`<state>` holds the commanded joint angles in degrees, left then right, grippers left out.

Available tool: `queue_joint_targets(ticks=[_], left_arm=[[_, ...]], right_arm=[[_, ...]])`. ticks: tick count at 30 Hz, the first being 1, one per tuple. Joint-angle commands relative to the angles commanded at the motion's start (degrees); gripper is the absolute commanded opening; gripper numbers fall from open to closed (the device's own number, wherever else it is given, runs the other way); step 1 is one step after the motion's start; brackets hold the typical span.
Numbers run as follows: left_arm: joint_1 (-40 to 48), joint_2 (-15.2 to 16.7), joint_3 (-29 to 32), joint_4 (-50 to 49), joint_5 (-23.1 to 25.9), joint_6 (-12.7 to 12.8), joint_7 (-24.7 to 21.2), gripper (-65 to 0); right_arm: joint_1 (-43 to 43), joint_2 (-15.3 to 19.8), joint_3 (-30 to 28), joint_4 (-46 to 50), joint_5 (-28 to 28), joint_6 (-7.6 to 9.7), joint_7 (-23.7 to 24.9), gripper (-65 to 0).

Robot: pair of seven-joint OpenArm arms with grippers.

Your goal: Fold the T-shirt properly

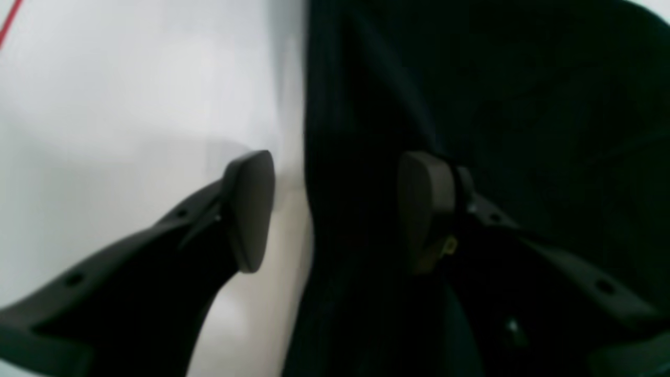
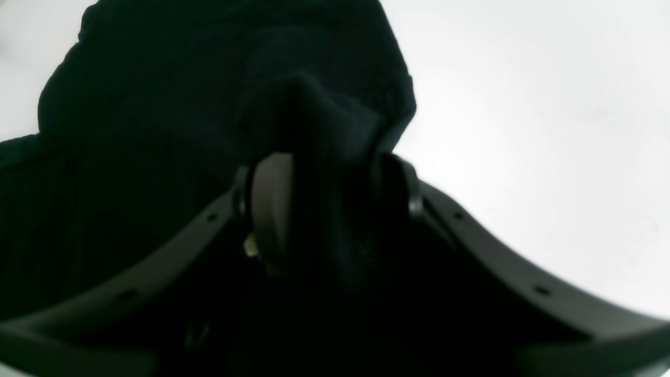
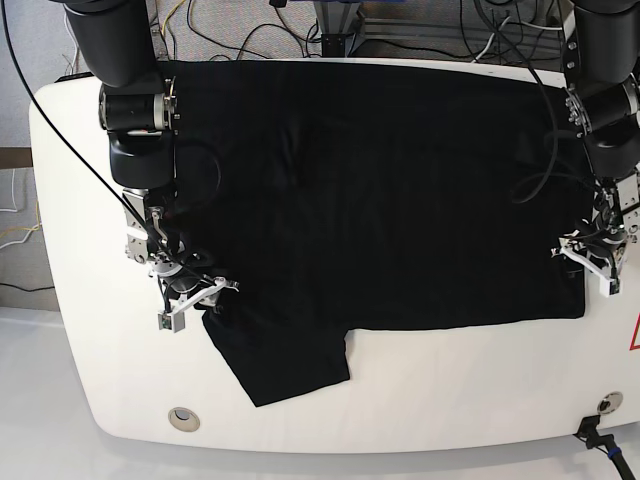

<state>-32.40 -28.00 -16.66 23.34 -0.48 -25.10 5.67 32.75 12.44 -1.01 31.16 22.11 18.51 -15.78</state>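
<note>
The black T-shirt [image 3: 380, 190] lies spread across the white table [image 3: 450, 400], plain side up, with no print showing. One sleeve [image 3: 285, 365] sticks out toward the front edge. My right gripper [image 3: 195, 302] is at the shirt's left edge by that sleeve. In the right wrist view the gripper [image 2: 332, 209] is open around a raised fold of the T-shirt [image 2: 220, 78]. My left gripper [image 3: 590, 270] is at the shirt's right edge. In the left wrist view it [image 1: 335, 209] is open and straddles the T-shirt's [image 1: 523, 104] edge, one fingertip [image 1: 250, 209] over bare table.
The table's front edge curves close below the sleeve, with a round hole [image 3: 183, 418] at front left and another [image 3: 604, 404] at front right. Cables [image 3: 250, 30] hang behind the table's back edge. A red mark [image 3: 634, 335] sits at the right edge.
</note>
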Motion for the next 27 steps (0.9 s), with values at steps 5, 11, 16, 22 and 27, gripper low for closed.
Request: queue_joint_targets(ticks=[5,11,16,22,27], left_arm=[[0.18,1.05,0.0,0.0,0.0,0.0,0.0,-31.0],[-0.09,1.05,0.0,0.26,0.0,0.0,0.0,-31.5],[-0.18,1.05,0.0,0.53,0.0,0.0,0.0,-52.9],[-0.18,1.05,0.0,0.62,0.0,0.0,0.0,-65.0],[0.18,1.05,-0.09,3.96,-0.18,-0.18,-0.09,-65.0]], right_arm=[[0.0,0.79,0.0,0.0,0.0,0.0,0.0,-40.2],[0.0,1.05,0.0,0.0,0.0,0.0,0.0,-40.5],[0.0,0.88,0.0,0.0,0.0,0.0,0.09,-43.1],[0.0,0.62,0.0,0.0,0.0,0.0,0.09,-65.0],[0.09,0.62,0.09,1.14,0.35,0.0,0.0,-65.0]])
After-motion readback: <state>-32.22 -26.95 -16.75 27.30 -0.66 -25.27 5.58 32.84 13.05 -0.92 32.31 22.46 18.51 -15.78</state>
